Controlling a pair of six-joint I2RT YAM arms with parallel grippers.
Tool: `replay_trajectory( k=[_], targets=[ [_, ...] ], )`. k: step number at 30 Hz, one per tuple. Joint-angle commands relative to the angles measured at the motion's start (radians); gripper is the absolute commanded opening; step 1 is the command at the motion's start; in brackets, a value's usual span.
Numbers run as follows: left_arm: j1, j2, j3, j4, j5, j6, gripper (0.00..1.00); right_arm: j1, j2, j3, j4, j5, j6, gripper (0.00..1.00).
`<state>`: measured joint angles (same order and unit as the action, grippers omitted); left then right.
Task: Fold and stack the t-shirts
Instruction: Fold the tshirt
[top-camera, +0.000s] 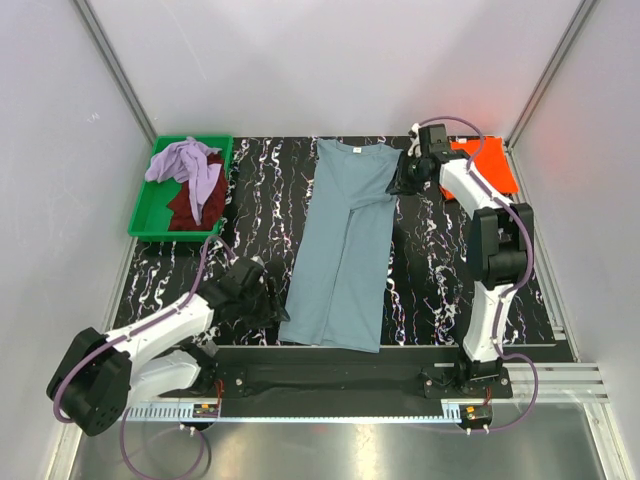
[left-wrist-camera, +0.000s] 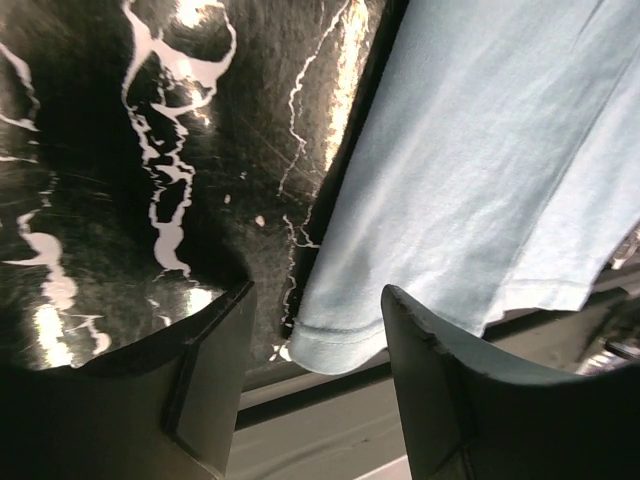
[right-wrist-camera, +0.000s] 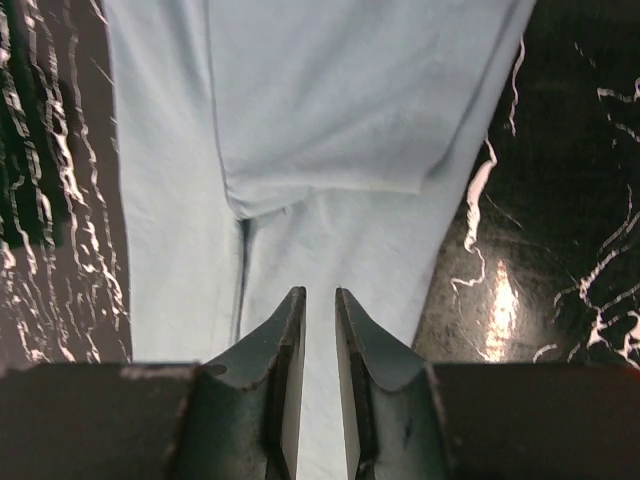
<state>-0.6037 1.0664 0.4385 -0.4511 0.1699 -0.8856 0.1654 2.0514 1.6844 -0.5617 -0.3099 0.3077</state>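
Note:
A dusty blue-grey t-shirt (top-camera: 345, 250) lies folded into a long narrow strip down the middle of the black marbled table (top-camera: 430, 270). My left gripper (top-camera: 274, 300) is at the strip's near left corner, open. The hem corner (left-wrist-camera: 335, 345) lies flat between and beyond the fingers (left-wrist-camera: 215, 370), held by neither. My right gripper (top-camera: 402, 178) hovers at the strip's far right edge. Its jaws (right-wrist-camera: 320, 292) stand a narrow gap apart over the cloth (right-wrist-camera: 330, 120), with nothing in them. An orange t-shirt (top-camera: 488, 160) lies at the far right behind the right arm.
A green tray (top-camera: 150, 215) at the far left holds a lavender shirt (top-camera: 185, 160) and a dark maroon shirt (top-camera: 195, 205). The table's near edge and a metal rail (top-camera: 350, 375) run just below the shirt. White walls close in both sides.

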Motion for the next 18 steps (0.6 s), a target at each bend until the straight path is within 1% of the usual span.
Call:
replay_trajectory(
  k=[1, 4, 6, 9, 13, 18],
  targets=[
    [-0.008, 0.007, 0.022, -0.066, -0.11, 0.057, 0.6, 0.0, 0.013, 0.003, 0.039, -0.029, 0.024, 0.25],
    [-0.01, 0.036, 0.0, 0.006, -0.012, 0.039, 0.59, -0.001, 0.055, 0.017, 0.091, -0.006, 0.059, 0.26],
    [-0.01, 0.04, -0.032, 0.04, 0.011, 0.027, 0.58, -0.001, 0.091, 0.029, 0.103, 0.012, 0.07, 0.27],
    [-0.014, 0.037, -0.035, 0.026, -0.007, 0.022, 0.57, -0.001, 0.14, 0.057, 0.109, 0.031, 0.059, 0.27],
    [-0.016, 0.017, -0.023, -0.03, -0.061, 0.033, 0.56, -0.001, 0.17, 0.083, 0.066, 0.083, 0.038, 0.28],
    [-0.016, 0.003, -0.014, -0.026, -0.046, 0.027, 0.56, -0.001, 0.133, 0.009, 0.161, 0.065, 0.018, 0.33]
  ],
)
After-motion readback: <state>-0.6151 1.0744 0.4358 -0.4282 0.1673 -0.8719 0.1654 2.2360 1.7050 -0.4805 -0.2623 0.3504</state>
